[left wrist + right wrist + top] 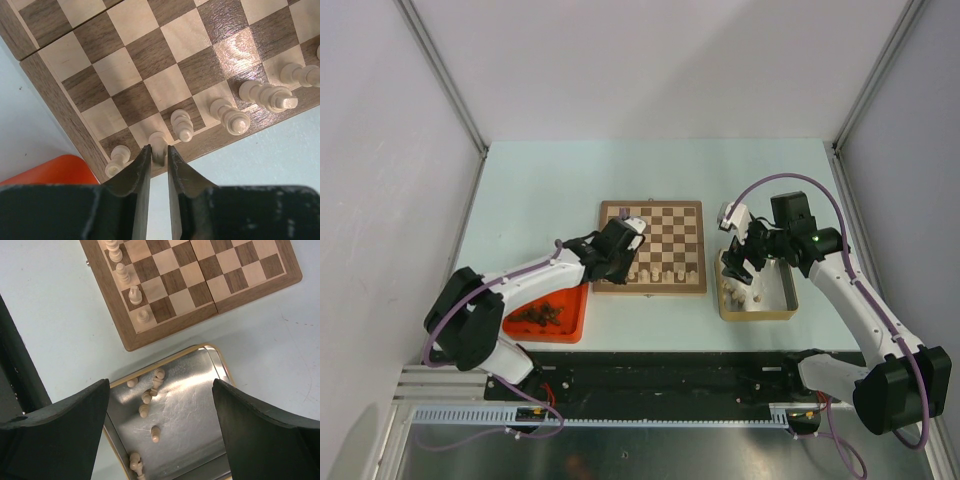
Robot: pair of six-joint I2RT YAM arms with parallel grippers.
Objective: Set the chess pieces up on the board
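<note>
The board (665, 215) lies mid-table, with a row of pale chess pieces (665, 272) along its near edge. In the left wrist view my left gripper (159, 150) hangs over the board's (150, 55) near left corner. Its jaws stand narrowly either side of one upright pale piece (159, 141) that rests on the board; whether they still press it I cannot tell. Other pale pieces (230, 116) stand beside it. My right gripper (161, 384) is wide open above a gold tin (165, 360) holding several loose pale pieces (146, 410).
A red tray (570, 325) with dark brown pieces (542, 315) sits left of the board, under the left arm. The gold tin (757, 312) is to the right of the board. White walls enclose the table at the back and sides.
</note>
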